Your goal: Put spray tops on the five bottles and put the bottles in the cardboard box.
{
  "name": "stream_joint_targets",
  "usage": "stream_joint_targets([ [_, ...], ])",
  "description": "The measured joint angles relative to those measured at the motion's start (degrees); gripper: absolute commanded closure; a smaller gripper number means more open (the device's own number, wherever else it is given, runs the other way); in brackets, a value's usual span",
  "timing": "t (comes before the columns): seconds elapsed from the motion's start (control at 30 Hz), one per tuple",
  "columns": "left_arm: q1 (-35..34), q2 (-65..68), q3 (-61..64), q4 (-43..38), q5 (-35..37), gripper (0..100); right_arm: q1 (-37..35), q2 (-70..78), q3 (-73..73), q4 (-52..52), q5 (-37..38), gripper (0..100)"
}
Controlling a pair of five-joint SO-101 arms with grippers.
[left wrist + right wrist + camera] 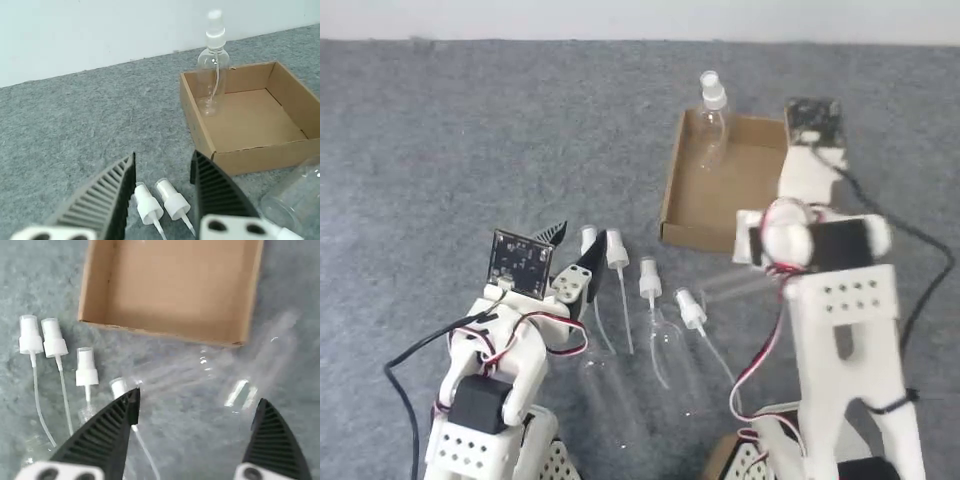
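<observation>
The left tool [163, 159] hangs low over the grey table [460, 140], its jaws spread and holding nothing. 2 loose spray tops [147, 205] lie side by side just ahead of its tips and within the width of the gap. Their caps point away from the tool and their dip tubes trail back under it, so their long axes run along its reach. 2 more spray tops [650, 280] lie off to that tool's right, toward the other arm, among bare clear bottles [665, 348] lying on their sides.

The right tool [198, 400] is poised over 1 of these, jaws wide apart and empty. The bare bottle [175, 372] lies directly below the opening. Its long axis appears to run from jaw to jaw, not across the gap, with the base toward the spray tops. A turn of the wrist looks needed before closing.

The cardboard box [160, 331] sits just beyond that bottle, its near wall close, leaving little room on that side. 1 capped bottle [712, 120] already stands in the box's far corner. The left arm is nearer the tops, the right nearer the bottle and box.
</observation>
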Motion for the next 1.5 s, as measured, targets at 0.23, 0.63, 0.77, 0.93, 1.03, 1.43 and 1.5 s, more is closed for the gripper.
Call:
stream_joint_targets([
  [0.23,0.0,0.0,0.0,0.0,0.0,84,-4.4,0.1,11.6,-8.3,-12.6,69.6],
  [0.63,0.0,0.0,0.0,0.0,0.0,84,-5.7,0.1,23.8,-23.6,-26.9,69.6],
  [0.77,0.0,0.0,0.0,0.0,0.0,84,-5.9,0.1,24.0,-25.1,-29.0,69.6],
  [0.93,0.0,0.0,0.0,0.0,0.0,84,-5.7,0.9,24.1,-25.1,-30.2,69.6],
  [1.03,0.0,0.0,0.0,0.0,0.0,84,-6.1,5.0,24.1,-25.8,-31.0,69.6],
  [1.43,0.0,0.0,0.0,0.0,0.0,84,-6.1,15.1,22.7,-29.3,-31.4,69.8],
  [1.5,0.0,0.0,0.0,0.0,0.0,84,-6.2,16.1,22.7,-29.4,-31.4,69.8],
])
